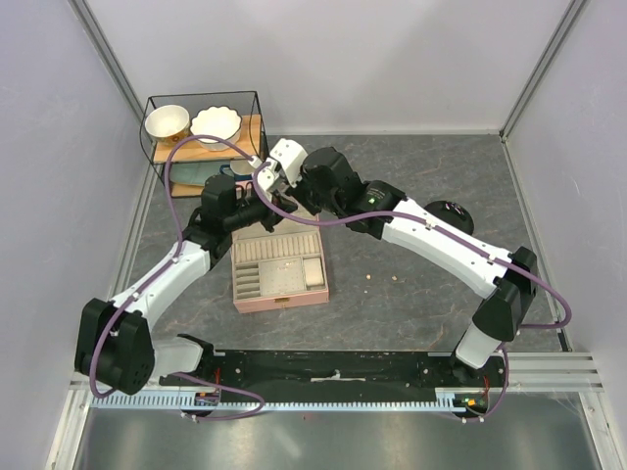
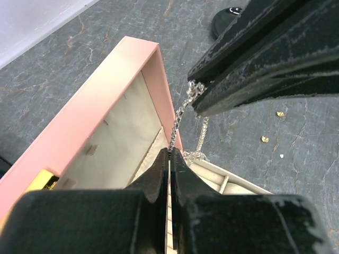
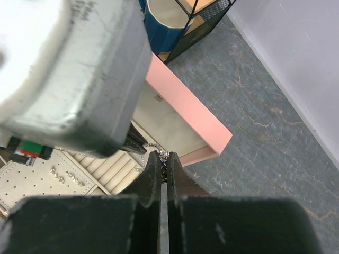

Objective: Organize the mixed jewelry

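Observation:
A thin silvery chain (image 2: 180, 114) is stretched between my two grippers above the back edge of the open pink box (image 1: 284, 302). In the left wrist view my left gripper (image 2: 171, 152) is shut on the chain's lower end, just over the upright pink lid (image 2: 106, 90). My right gripper (image 3: 165, 156) is shut on the other end, where a short curl of chain (image 3: 152, 145) shows. A loop of chain (image 2: 201, 138) hangs down onto the box's cream tray. Two tiny gold pieces (image 2: 279, 113) lie on the grey table to the right of the box, and they also show from above (image 1: 368, 285).
A black round disc stand (image 1: 453, 211) sits behind the right arm. A wire shelf (image 1: 201, 127) with two bowls stands at the back left, with a blue cup (image 3: 164, 21) below it. The box tray holds ring rolls and small compartments (image 1: 313, 271).

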